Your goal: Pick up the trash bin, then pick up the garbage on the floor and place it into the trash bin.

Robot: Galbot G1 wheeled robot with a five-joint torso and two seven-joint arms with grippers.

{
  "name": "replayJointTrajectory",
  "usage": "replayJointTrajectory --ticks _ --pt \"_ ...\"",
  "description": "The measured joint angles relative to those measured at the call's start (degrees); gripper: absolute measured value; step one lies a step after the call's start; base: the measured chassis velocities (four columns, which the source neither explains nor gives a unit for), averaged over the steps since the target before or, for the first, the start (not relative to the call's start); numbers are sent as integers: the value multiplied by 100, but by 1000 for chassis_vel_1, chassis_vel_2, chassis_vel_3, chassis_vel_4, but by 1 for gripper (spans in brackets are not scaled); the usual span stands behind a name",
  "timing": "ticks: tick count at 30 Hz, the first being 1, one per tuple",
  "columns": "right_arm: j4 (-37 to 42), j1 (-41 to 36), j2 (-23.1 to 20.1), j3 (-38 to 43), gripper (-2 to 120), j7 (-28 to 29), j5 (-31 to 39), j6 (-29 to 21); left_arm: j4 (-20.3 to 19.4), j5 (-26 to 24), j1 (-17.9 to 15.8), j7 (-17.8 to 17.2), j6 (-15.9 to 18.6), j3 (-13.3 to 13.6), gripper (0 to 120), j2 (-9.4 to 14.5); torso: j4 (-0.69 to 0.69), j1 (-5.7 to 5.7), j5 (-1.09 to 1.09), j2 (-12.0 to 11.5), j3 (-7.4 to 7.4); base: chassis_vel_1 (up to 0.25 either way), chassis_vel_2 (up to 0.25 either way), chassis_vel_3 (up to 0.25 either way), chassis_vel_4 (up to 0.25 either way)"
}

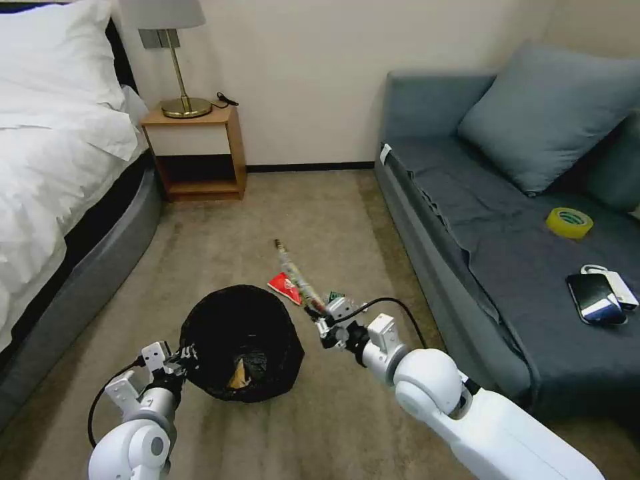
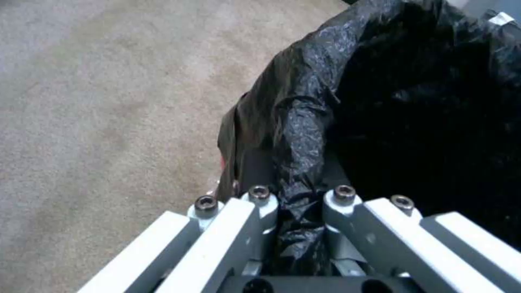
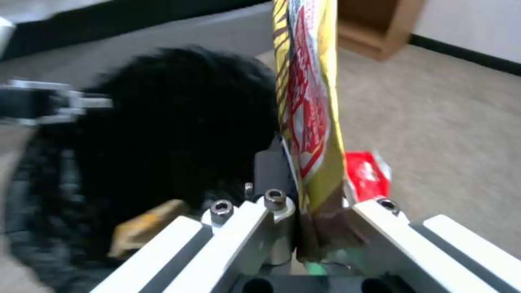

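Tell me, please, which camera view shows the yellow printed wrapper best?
The right wrist view: the yellow printed wrapper stands close up, pinched in the right gripper. The head view shows it small and thin.

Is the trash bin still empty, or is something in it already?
Not empty. A tan piece lies inside the trash bin, which the left gripper holds by the rim.
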Motion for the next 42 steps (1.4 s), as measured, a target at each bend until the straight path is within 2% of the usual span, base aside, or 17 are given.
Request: replayJointTrajectory --ticks 15,31,42 --pt "472 277 -371 -885 0 -206 151 -256 -119 199 101 80 -35 58 4 -149 0 0 0 0 0 0 0 0 0" --pt "207 799 -200 -1426 1 -191 260 -518 -174 245 177 122 -56 97 4 -191 0 0 0 0 0 0 0 0 0" --pt "157 1135 -128 -1644 41 -115 384 -551 -149 199 175 142 -63 66 4 -150 0 0 0 0 0 0 0 0 0"
